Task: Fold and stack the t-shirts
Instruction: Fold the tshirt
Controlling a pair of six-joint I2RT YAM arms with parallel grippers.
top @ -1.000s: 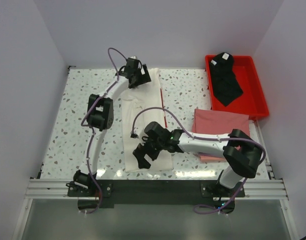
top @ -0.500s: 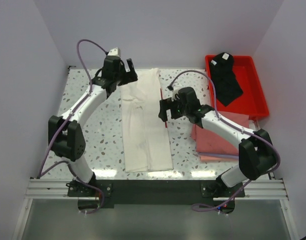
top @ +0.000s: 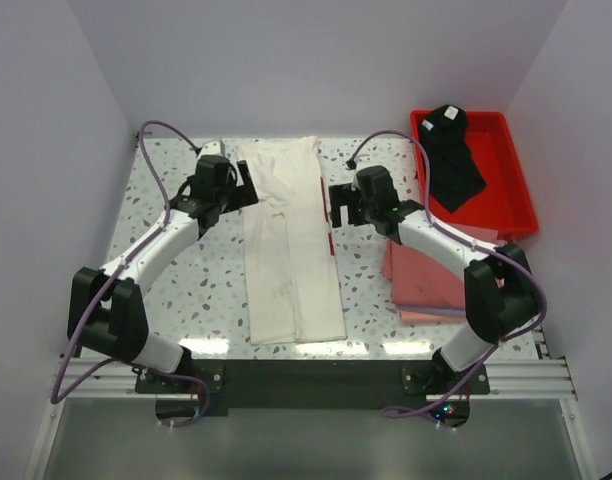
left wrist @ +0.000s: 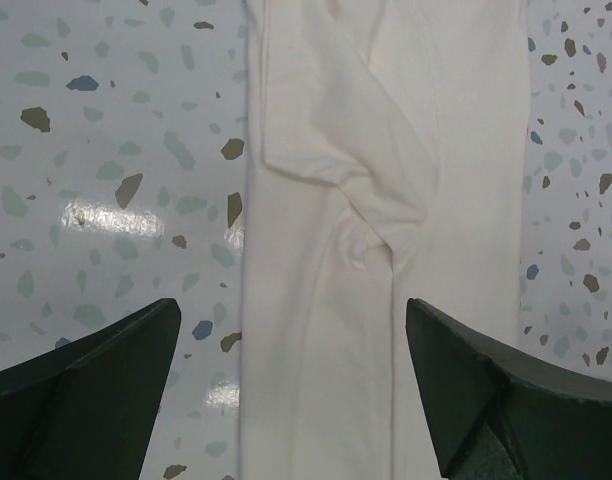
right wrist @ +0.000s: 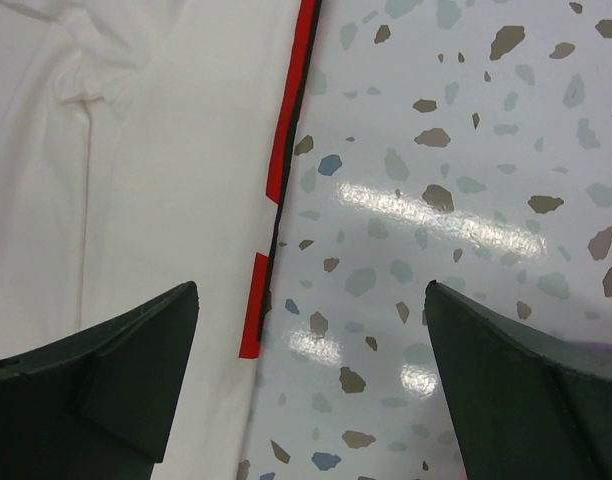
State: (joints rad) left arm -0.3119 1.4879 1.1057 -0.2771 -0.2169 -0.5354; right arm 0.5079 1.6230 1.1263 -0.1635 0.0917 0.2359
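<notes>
Speckled bench (top: 166, 290) carries the white t-shirt (top: 289, 250) as a long strip down its middle, ready, I judge, for a crosswise fold. My left gripper (top: 244, 188) and right gripper (top: 336, 205) flank its far part, jaws wide and empty; the pink shirts (top: 436, 275) lie stacked near the right edge.

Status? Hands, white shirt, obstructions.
Both open, empty. Left hand over left edge of white shirt, right hand over right edge. Shirt flat, long strip. Nothing between hands and cloth.

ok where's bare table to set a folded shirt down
Widest bare table lies left of the white t-shirt, partly under the left arm. A narrower gap runs between it and the pink t-shirts. The right side is crowded: pink stack, red tray holding the black t-shirt.
</notes>
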